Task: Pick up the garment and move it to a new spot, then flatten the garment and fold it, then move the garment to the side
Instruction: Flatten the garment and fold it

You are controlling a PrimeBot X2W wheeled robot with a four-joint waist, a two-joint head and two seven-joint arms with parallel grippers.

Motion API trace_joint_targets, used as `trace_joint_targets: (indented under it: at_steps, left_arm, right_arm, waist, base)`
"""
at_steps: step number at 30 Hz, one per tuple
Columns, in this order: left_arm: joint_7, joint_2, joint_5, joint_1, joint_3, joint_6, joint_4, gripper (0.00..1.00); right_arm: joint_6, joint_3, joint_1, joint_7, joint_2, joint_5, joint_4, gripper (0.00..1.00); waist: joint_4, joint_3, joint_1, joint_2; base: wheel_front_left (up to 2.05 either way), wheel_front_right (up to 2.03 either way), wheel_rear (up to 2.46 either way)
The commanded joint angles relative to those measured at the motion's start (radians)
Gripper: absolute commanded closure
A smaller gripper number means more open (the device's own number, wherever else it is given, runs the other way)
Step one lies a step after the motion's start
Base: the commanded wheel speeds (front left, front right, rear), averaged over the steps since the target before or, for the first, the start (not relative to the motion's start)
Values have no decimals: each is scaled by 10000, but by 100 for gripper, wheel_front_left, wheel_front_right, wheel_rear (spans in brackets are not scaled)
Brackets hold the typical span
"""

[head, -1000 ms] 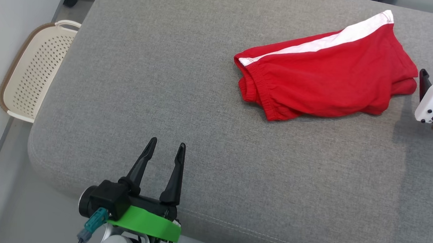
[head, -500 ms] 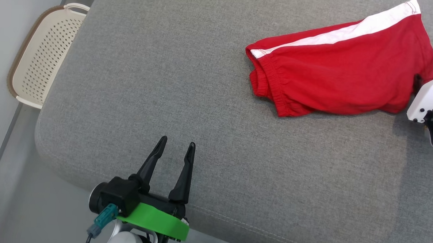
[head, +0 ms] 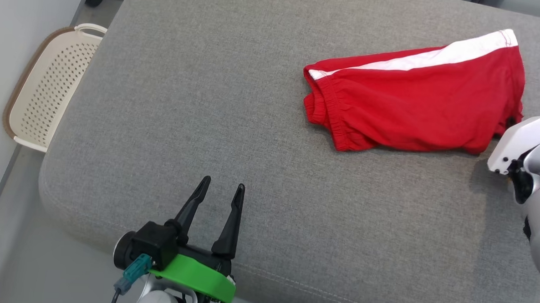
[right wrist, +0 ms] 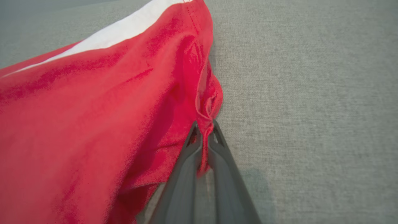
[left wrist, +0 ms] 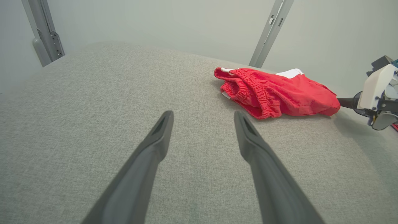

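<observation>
1. Grip looks thin: the right pincer [right wrist: 203, 129] is clamped on a small pinch of hem at the right end of the red shorts [head: 413, 112], which lie far right on the grey cushion [head: 200, 84]; a quick lift could pull it free.
2. Lifted by one corner, the shorts would likely hang bunched and be hard to flatten.
3. Left pincer [head: 220, 188], fingers apart and empty, sits well apart from them, too far to help.
</observation>
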Motion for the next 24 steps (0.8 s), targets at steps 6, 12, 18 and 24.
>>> trace_joint_targets:
  at_steps: [6,12,18,24]
  left_arm:
    - [124,161,-71,210,-20,51,182,0]
    - [220,260,-128,411,-43,133,204,0]
    - [343,385,-147,687,-57,249,180,0]
    - [532,551,-248,904,-15,382,175,0]
  right_arm:
    - [-18,-85,806,-367,499,191,35,100]
    - [-18,-22,1435,-470,662,434,-71,100]
    - [-18,163,2108,-486,860,600,-290,100]
    - [-18,328,2643,-313,1014,822,-611,73]
  waist:
    - [-683,-844,0,-1]
    - [-1022,-1339,0,-1]
    - [-1259,-1692,0,-1]
    - [-1418,-1907,0,-1]
  base:
    - [0,0,0]
    - [0,0,0]
    - [0,0,0]
    - [0,0,0]
